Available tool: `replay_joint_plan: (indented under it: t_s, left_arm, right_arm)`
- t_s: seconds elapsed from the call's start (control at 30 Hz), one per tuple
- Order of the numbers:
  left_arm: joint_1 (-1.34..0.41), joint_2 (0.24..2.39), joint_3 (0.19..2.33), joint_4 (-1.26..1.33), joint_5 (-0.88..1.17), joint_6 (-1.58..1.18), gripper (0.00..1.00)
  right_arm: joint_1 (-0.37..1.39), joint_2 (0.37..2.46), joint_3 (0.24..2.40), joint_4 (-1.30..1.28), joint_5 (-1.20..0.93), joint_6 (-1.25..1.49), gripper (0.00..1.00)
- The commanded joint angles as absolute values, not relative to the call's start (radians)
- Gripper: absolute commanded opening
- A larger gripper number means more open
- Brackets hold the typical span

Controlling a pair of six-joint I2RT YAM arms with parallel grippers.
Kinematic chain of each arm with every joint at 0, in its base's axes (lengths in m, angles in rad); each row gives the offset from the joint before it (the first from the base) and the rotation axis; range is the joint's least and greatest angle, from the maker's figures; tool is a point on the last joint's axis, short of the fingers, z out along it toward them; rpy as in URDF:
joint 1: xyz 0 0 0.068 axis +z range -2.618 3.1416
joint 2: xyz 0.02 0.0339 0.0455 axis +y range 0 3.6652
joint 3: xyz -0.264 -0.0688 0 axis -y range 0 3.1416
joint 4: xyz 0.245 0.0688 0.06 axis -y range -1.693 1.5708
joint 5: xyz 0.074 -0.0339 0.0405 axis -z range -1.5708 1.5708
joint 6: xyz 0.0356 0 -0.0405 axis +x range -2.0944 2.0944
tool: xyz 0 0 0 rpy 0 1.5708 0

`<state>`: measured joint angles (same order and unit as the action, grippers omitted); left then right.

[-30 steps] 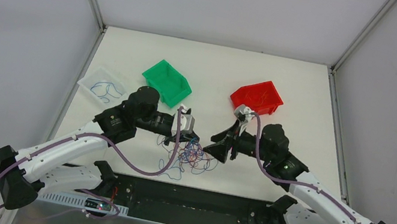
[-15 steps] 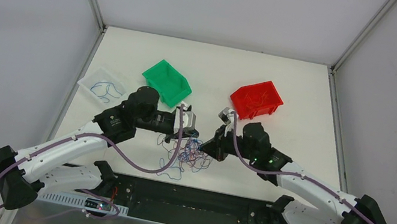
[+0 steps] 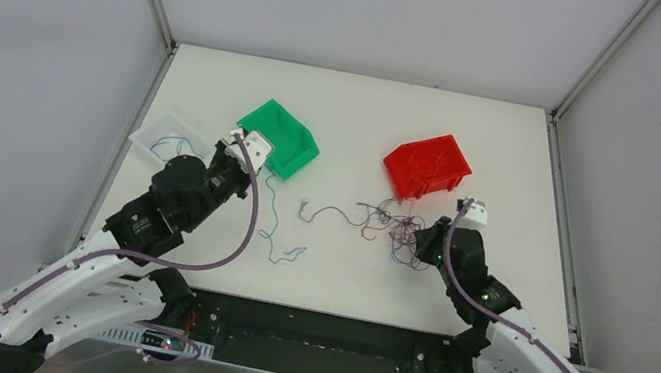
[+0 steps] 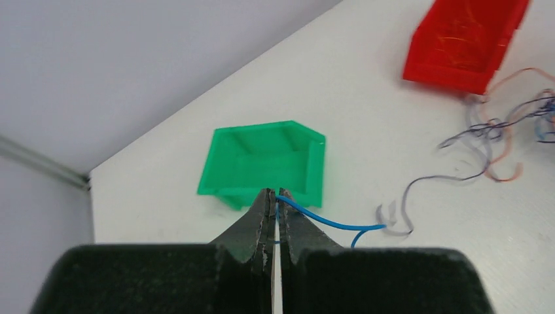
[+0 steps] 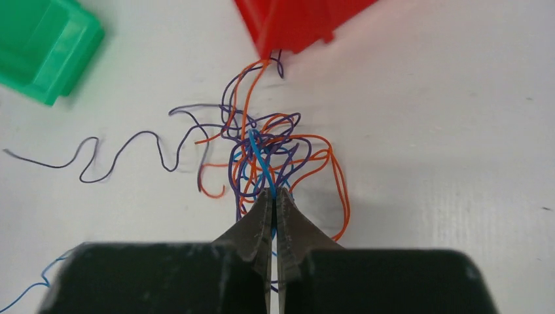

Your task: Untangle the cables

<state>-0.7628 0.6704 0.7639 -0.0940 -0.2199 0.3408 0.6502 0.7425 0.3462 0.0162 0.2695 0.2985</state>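
The cables are split in two. A multicoloured tangle of orange, purple and blue strands lies just in front of the red bin. My right gripper is shut on a blue strand at the tangle's near edge. One purple strand trails left from it. My left gripper is shut on a single blue cable, just short of the green bin. In the top view the blue cable runs from my left gripper down to the table, and my right gripper sits at the tangle.
A clear tray holding blue strands stands at the left, beside the green bin. The red bin holds thin orange strands. Enclosure walls and metal frame rails border the table on three sides.
My right gripper shut on the tangle and dragged it right, toward the red bin. My left gripper pulled back and left toward the green bin, drawing one blue cable out.
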Motion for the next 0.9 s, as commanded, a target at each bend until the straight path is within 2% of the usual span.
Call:
replay_joint_plan:
  t_s: [0.0,0.2,0.53,0.87]
  left_arm:
    - [-0.746,0.631,0.762,-0.108,-0.474,0.329,0.0]
    - [-0.741,0.65,0.795,-0.117,-0.381,0.329,0.0]
    - [-0.715,0.786,0.977,-0.135,-0.434,0.464,0.0]
    - [-0.404,0.875,1.127,-0.142,-0.337,0.574,0.0]
  right_arm:
    - [0.611,0.646,0.333,-0.073,0.481,0.419,0.0]
    - [0.603,0.666,0.349,-0.015,0.325,0.365,0.0]
    - [0.603,0.759,0.399,0.063,0.203,0.358,0.0]
    - [0.603,0.775,0.437,0.084,0.166,0.332,0.0]
